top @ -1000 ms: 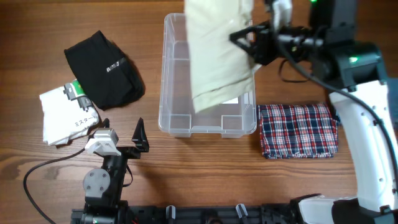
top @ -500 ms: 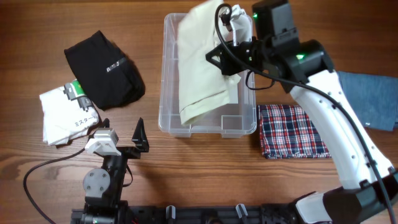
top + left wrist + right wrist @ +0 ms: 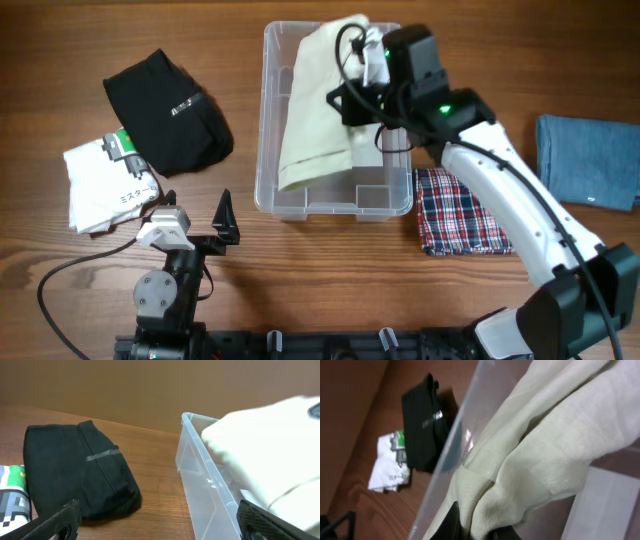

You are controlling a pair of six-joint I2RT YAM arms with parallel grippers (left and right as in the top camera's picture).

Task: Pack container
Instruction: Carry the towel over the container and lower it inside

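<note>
Place: a robot lab or test station rather than a lived-in room.
Surface: a single wood-grain surface (image 3: 330,270) fills the overhead view.
Machines: a long white arm (image 3: 500,190) and a smaller black and grey arm (image 3: 165,290) rise from its near edge, where a black rail (image 3: 330,345) runs.
Wiring: a loose black cable (image 3: 60,275) loops over the wood, and a green light (image 3: 442,105) glows on the white arm.
Props: a black garment (image 3: 165,110), a printed white shirt (image 3: 105,185), a plaid cloth (image 3: 465,215) and a blue cloth (image 3: 590,160) lie spaced around a clear bin (image 3: 270,120) with a cream cloth (image 3: 320,100) in it, like test pieces.
Backdrop: a plain brown wall (image 3: 150,390), seen from the left wrist.
</note>
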